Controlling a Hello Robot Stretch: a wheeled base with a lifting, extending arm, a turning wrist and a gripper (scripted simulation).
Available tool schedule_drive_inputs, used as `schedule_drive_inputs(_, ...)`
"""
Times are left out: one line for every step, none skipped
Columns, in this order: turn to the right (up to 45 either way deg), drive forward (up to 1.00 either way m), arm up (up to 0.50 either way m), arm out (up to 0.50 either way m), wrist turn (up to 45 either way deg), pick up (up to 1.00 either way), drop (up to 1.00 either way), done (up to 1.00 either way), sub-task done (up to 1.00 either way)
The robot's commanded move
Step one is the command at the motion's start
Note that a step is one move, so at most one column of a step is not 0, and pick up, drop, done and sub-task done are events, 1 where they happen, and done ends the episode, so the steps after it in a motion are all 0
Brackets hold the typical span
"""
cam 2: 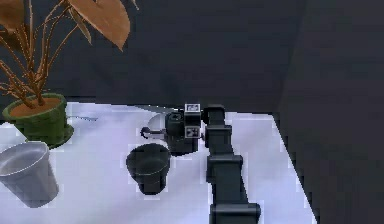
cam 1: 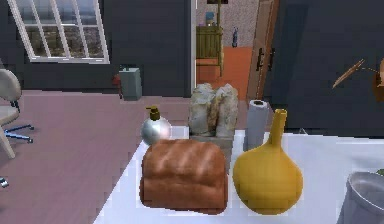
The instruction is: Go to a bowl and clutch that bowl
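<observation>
In the arm side view a dark, round, bowl-like vessel (cam 2: 150, 167) stands on the white table (cam 2: 100, 195). My arm (cam 2: 228, 175) rises from the bottom edge and reaches over the table. Its gripper (cam 2: 165, 130) ends just beyond the dark vessel, up the picture from it. A small pale curved thing (cam 2: 152, 124) lies on the table at the gripper's far end. I cannot tell whether the gripper holds anything, nor whether it touches either thing.
A plant in a green pot (cam 2: 40, 115) and a grey cup (cam 2: 28, 172) stand at the arm side view's left. In the forward view the table carries a bread loaf (cam 1: 185, 172), a yellow vase (cam 1: 267, 172), a silver pot (cam 1: 154, 127) and a paper roll (cam 1: 258, 122). A chair (cam 1: 8, 100) stands at the left.
</observation>
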Motion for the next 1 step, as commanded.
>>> schedule_drive_inputs(0.0, 0.00, 0.08, 0.00, 0.0, 0.00, 0.00, 0.00, 0.00)
